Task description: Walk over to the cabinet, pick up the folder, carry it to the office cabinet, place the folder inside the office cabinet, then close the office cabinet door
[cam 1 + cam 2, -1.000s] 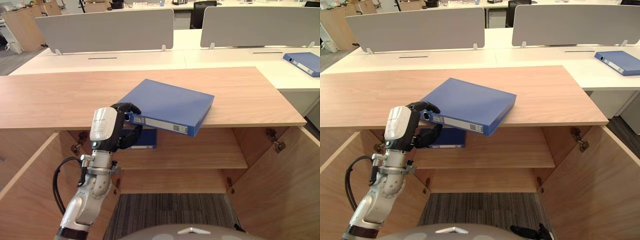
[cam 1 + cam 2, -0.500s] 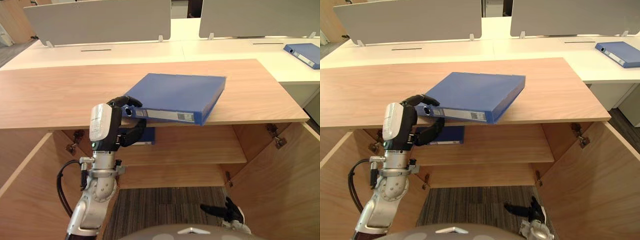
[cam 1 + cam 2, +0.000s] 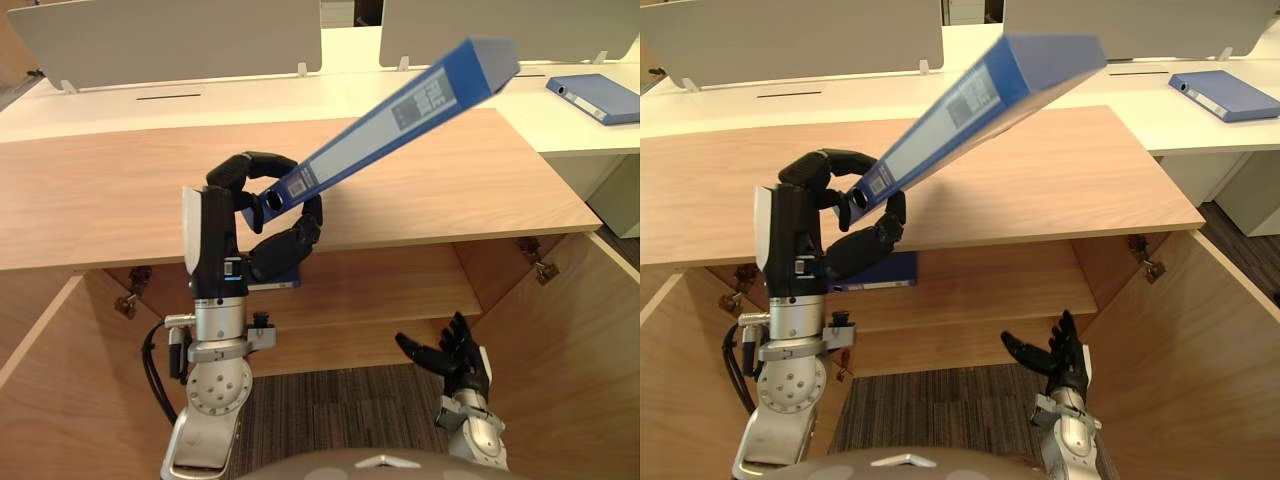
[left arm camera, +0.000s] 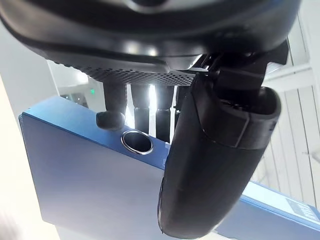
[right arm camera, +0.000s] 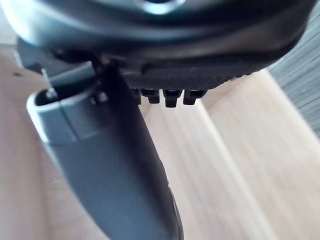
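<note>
Above the cabinet top (image 3: pixel 110 200), my left hand (image 3: pixel 222 240) clamps the tilted folder (image 3: pixel 400 108), right hand (image 3: pixel 447 352) spread below; I should level it toward the shelf (image 3: pixel 400 290).

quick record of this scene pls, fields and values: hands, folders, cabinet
left hand: shut on the folder's spine end, over the cabinet top
folder: blue, clear of the top, tilted with its far end up
right hand: open, low, before the open cabinet
cabinet doors: both open
shelf folder: blue, inside the cabinet
desk folder: blue, flat on the white desk
</note>
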Tool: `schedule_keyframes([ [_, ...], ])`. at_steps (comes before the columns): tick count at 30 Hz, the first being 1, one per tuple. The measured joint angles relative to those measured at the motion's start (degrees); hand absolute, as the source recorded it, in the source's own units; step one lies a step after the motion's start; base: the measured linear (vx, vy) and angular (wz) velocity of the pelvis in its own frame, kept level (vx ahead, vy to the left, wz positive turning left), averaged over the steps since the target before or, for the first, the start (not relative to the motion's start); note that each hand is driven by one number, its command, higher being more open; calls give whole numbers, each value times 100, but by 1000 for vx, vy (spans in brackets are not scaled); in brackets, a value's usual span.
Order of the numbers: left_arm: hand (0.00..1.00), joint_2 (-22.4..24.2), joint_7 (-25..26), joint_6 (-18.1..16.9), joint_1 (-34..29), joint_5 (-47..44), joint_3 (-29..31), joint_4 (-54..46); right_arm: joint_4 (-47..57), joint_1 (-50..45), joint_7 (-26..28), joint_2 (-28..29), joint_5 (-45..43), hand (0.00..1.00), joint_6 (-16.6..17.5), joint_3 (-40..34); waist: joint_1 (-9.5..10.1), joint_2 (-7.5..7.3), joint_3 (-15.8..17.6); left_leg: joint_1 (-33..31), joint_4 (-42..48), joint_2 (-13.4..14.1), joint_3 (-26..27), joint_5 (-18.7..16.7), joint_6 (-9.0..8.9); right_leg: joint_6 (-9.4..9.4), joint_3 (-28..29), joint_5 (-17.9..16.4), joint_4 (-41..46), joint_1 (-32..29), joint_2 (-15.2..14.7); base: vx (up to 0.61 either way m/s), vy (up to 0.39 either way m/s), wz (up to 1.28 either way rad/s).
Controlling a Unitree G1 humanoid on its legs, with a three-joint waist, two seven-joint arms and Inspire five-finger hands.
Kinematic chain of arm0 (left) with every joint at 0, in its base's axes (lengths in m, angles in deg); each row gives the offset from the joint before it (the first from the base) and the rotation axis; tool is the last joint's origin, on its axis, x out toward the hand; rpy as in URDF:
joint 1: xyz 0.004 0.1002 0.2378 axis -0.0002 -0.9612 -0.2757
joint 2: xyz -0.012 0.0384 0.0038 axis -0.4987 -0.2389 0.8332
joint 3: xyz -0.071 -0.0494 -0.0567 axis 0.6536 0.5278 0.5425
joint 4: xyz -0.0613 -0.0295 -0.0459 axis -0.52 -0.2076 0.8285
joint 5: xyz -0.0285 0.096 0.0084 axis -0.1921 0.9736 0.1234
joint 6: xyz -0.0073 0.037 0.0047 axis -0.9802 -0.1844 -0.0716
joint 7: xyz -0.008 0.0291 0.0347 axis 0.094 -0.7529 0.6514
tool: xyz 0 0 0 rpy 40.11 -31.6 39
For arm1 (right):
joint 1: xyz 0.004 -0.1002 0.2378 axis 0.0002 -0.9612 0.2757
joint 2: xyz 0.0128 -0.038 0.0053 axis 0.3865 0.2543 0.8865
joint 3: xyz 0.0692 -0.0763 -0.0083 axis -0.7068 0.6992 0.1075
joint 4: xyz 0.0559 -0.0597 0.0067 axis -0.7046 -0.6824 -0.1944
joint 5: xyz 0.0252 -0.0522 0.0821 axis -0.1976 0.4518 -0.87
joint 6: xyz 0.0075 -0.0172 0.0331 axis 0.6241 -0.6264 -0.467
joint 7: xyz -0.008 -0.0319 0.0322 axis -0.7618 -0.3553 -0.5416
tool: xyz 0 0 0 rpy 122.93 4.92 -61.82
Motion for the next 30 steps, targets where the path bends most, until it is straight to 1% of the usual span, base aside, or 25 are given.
schedule_keyframes([
  [2, 0, 109, 2, -6, -8, -243, -108, -117, 667, -148, 78, 27, -272, 100, 117, 14, -8, -8, 5, -7, 30, 7, 67, -18, -8, 0, 56, 0, 25, -35, 4, -3, -6, -15],
  [3, 0, 118, 2, -11, -11, -293, -129, -130, 768, -170, 99, 27, -338, 100, 136, 14, -12, -9, 5, -3, 37, 11, 74, -25, -15, 1, 64, 0, 29, -34, 6, 2, -7, -13],
  [6, 0, 149, -45, -138, -112, -793, -159, -292, 1475, -193, 209, 39, -603, 100, 276, -43, -51, -12, 4, 7, 52, 34, 196, -43, -25, 2, 183, -1, 102, -117, 39, -2, -8, -17],
  [8, 0, 152, -124, -212, -129, -1100, -156, -320, 1742, -193, 239, 46, -638, 100, 334, -99, -51, -15, 3, 10, 60, 45, 242, -47, -30, 2, 228, -1, 135, -149, 53, -8, -13, -17],
  [11, 0, 220, -418, -322, -129, -1714, -159, -321, 2322, -187, 354, 49, -837, 100, 380, -264, -65, -30, -4, -18, 106, 65, 289, -65, -45, 2, 286, 0, 193, -213, 93, -16, -20, -9],
  [14, 0, 216, -771, -337, -129, -2291, -146, -320, 2670, -139, 469, 1, -858, 100, 534, -430, -73, -49, -23, -22, 139, 78, 299, -77, -51, 3, 307, 1, 210, -222, 115, -5, -4, -1],
  [20, 0, 207, -1463, -375, -128, -3324, -82, -307, 2776, 346, 596, -177, -800, 100, 581, -770, -90, -102, -71, -67, 177, 75, 351, -78, -49, 35, 373, 24, 271, -304, 122, -14, -5, -5],
  [23, 0, 202, -1816, -377, -115, -3749, 57, -264, 2775, 619, 596, -412, -780, 100, 580, -793, -95, -100, -73, -78, 194, 67, 350, -77, -47, 57, 376, 44, 268, -306, 110, 0, 0, 0],
  [27, 0, 198, -2081, -384, -79, -4300, 161, 2, 2764, 1099, 601, -694, -574, 100, 581, -793, -96, -73, -106, -122, 230, 55, 304, -70, -34, 80, 348, 87, 245, -302, 89, -14, 4, 3],
  [30, 0, 182, -2233, -381, -79, -4495, 280, 209, 2724, 1409, 619, -972, -518, 100, 581, -795, -98, -66, -113, -163, 236, 34, 251, -44, 6, 104, 315, 138, 191, -289, 61, -37, 11, 9],
])
